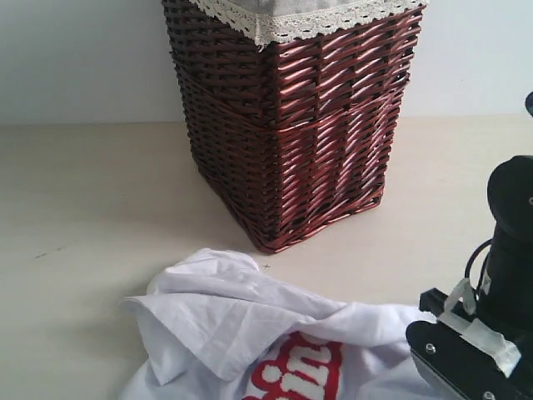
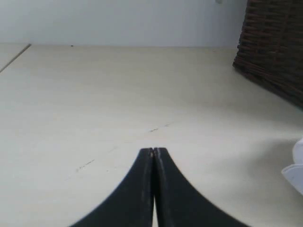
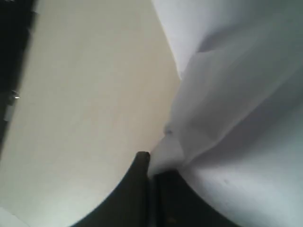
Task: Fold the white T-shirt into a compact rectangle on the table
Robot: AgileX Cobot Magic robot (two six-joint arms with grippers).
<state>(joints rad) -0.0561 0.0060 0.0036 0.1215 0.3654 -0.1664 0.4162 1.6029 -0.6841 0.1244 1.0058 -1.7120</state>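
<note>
Just in front of the dark wicker basket (image 1: 291, 125), the white T-shirt (image 1: 241, 321) lies crumpled on the table (image 1: 83, 208). It is close to the basket's foot but not touching it, with one hemmed flap turned over and part of the red-banded lettering (image 1: 300, 371) showing below. It is nowhere near flat, so I judge the folding has not really started and spreading comes first.

My right gripper (image 3: 152, 165) has its fingers closed on a thin pinch of the shirt's fabric, and the rest of the cloth (image 3: 236, 94) drapes away from the tips in loose folds. In the exterior view I see only the right arm (image 1: 500, 275) standing over the shirt's right side. My left gripper (image 2: 153, 152) has its fingers pressed together with nothing between them. It hovers over bare table, and a sliver of the shirt (image 2: 296, 170) shows at the edge of its view.

I expect the shirt to be light, limp and soft. It won't hold a shape, it will sag from any single grip, and it should slide easily on this smooth top. A one-point pinch will only bunch it. I would take it at two well-separated points along a seam, at the shoulders or the hem corners, one gripper on each. Each pinch should catch only the layers meant to move.
</note>
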